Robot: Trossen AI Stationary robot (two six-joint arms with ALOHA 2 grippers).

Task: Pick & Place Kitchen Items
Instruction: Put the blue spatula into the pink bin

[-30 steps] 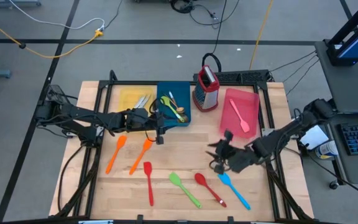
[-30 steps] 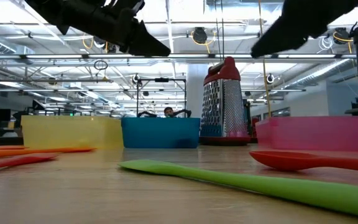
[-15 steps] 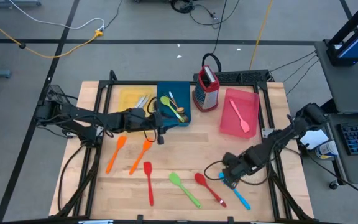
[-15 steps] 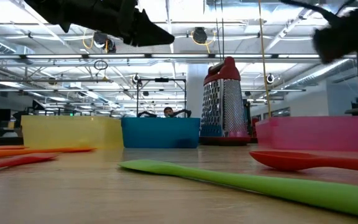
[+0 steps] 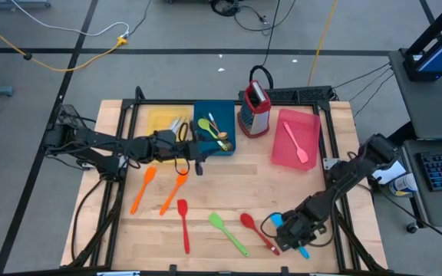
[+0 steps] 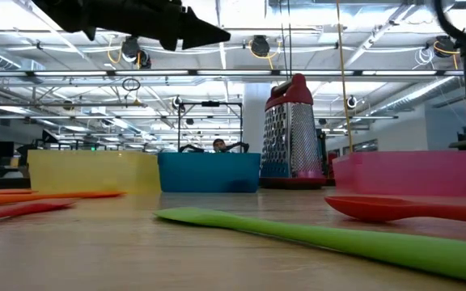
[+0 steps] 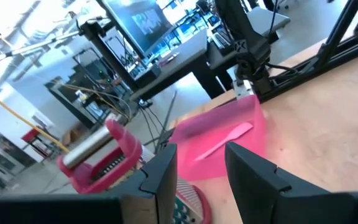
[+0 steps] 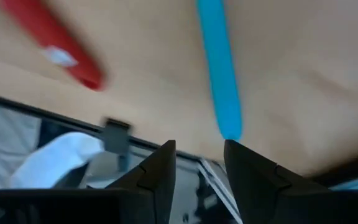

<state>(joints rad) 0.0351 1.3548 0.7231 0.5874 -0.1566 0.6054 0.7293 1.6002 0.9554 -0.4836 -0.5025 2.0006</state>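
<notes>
The right gripper (image 5: 288, 228) is hovering over the blue spatula (image 8: 219, 74) at the table's near edge, its 2 fingers parted around nothing, likely lining up a pick. The left gripper (image 5: 198, 162) is waiting, fingers apart and empty, beside the blue tray (image 5: 227, 112) (already holding several utensils).

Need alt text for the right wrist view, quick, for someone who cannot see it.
The right claw, fingers apart and empty, hangs just above the handle end of a blue spatula lying on the wooden table. A red utensil handle lies beside it.
</notes>
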